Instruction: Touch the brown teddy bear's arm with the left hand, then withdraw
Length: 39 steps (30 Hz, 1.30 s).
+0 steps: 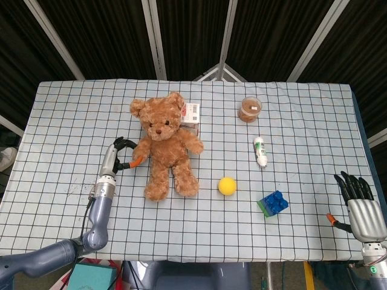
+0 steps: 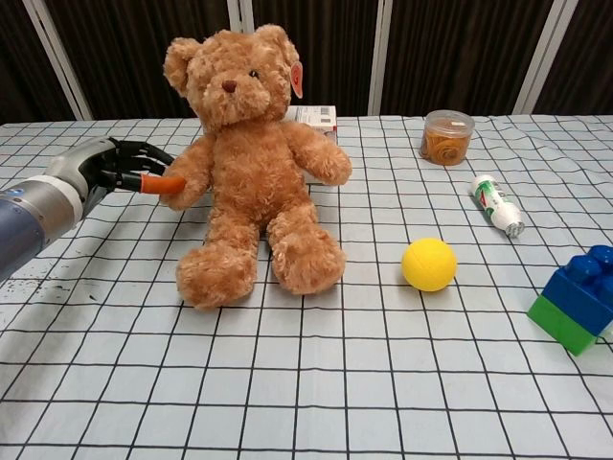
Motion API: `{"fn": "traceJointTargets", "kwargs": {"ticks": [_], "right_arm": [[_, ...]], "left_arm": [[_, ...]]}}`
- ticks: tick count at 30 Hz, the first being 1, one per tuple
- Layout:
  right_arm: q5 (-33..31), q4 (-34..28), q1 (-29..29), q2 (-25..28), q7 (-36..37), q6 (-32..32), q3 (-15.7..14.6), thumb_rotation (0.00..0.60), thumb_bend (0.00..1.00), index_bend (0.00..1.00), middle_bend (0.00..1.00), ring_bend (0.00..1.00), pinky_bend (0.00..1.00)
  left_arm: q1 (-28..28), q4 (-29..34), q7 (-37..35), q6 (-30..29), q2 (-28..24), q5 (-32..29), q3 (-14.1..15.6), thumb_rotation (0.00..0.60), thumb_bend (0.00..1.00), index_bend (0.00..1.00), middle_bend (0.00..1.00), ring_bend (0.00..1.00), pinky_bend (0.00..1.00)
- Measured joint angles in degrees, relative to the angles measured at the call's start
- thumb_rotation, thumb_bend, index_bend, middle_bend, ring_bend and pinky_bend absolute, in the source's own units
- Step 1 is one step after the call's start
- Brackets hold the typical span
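The brown teddy bear [image 1: 165, 145] [image 2: 249, 158] sits upright on the checked tablecloth, left of centre. My left hand [image 1: 120, 151] [image 2: 123, 171] reaches in from the left, its fingers spread, and its orange-tipped thumb touches the bear's near arm [image 2: 188, 172] at the paw. It grips nothing. My right hand [image 1: 361, 202] rests off the table's right front corner, fingers extended and apart, empty; the chest view does not show it.
Behind the bear lies a small red-and-white box [image 1: 191, 113]. To the right are a brown-filled clear jar [image 1: 249, 109] [image 2: 446, 137], a white tube [image 1: 260, 151] [image 2: 496, 204], a yellow ball [image 1: 227, 186] [image 2: 428, 264] and a blue-and-green block [image 1: 273, 203] [image 2: 578, 298].
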State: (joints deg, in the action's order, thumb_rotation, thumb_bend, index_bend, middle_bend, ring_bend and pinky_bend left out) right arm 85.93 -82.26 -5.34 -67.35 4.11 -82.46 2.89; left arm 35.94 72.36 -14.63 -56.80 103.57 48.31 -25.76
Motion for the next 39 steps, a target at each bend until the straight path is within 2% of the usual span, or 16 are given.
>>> {"fn": "traceJointTargets", "kwargs": {"ticks": [6,12,17,20,22,28,34,39], "right_arm": [[-0.23,0.07,0.0,0.03,0.05,0.11,0.12,0.6,0.21,0.0,0.02,0.03,0.0],[-0.08,0.0,-0.07,-0.09,-0.31,0.21,-0.01,0.6,0.21,0.0,0.02,0.03,0.0],[-0.39,-0.22,0.04,0.03,-0.51,0.16,0.08,0.6,0.21,0.0,0.02,0.03,0.0],[-0.45,-0.25,-0.01,0.05,-0.6,0.27,0.12,0.6,0.21,0.0,0.02,0.03,0.0],[-0.51,-0.23,-0.1,0.02,-0.67,0.47,0.13,0.6,0.21,0.0,0.02,0.03,0.0],[-0.67,-0.19,-0.31,-0.3,-1.39,1.03,0.04,0.6,0.21,0.0,0.02,0.03,0.0],[-0.64,-0.39,-0.28,-0.29,-1.64,0.94,0.01,0.6,0.21,0.0,0.02,0.03,0.0],[-0.57,-0.44,-0.29,-0.22,-1.52,0.9,0.02,0.6,0.21,0.0,0.02,0.03,0.0]], "left_arm": [[0.01,1.56,-0.95,-1.21,-0.7,2.0,-1.13,0.6,0.35,0.43,0.43,0.07,0.08],[-0.76,1.39,-1.84,-1.59,-0.99,3.68,-0.37,0.6,0.33,0.43,0.43,0.07,0.08],[-1.02,-1.23,-3.81,1.75,-0.98,2.94,0.17,0.6,0.14,0.35,0.36,0.06,0.08],[-1.16,-1.88,-6.1,2.91,-1.41,4.61,0.51,0.6,0.07,0.24,0.25,0.05,0.07],[-1.28,-2.29,-7.47,3.17,-1.8,6.72,0.92,0.6,0.06,0.19,0.18,0.04,0.07],[-2.43,-0.7,-13.73,2.75,-4.97,15.33,2.8,0.6,0.06,0.15,0.12,0.03,0.07],[-5.7,5.1,-18.29,-0.03,-9.94,21.69,5.93,0.6,0.09,0.15,0.13,0.02,0.07],[-9.21,12.25,-17.52,-1.77,-16.55,23.99,9.6,0.6,0.11,0.21,0.16,0.02,0.07]]}}
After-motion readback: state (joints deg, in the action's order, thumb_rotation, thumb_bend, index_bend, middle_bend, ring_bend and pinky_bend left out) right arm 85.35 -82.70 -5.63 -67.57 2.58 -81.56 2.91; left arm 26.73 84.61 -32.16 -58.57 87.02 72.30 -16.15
